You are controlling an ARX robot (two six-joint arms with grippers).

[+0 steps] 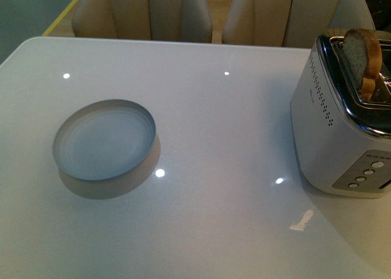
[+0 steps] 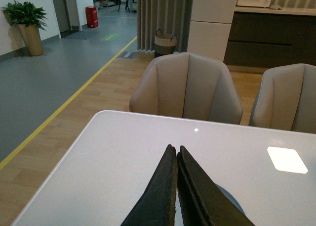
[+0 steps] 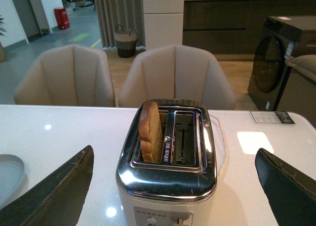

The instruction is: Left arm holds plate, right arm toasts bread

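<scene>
1. Your right claw [image 3: 173,186] hangs with its fingers spread wide apart, the toaster [image 3: 170,157] framed squarely between them and just ahead.
2. The bread [image 3: 149,132] stands upright in 1 of the toaster's 2 slots, its top crust well clear of the chrome rim; the other slot is empty. Its flat faces run along the slot, so the slice's thin edge faces your claw.
3. The plate [image 1: 104,140] sits bare on the white table [image 1: 232,126], well apart from the toaster, on your left arm's side.
4. Your left claw [image 2: 177,186] is pressed together, holding nothing, and a sliver of the plate shows beside its fingers.
5. Judged from this, the right arm is the nearer to the slice; the left is high above the table and has not gripped the plate.
</scene>
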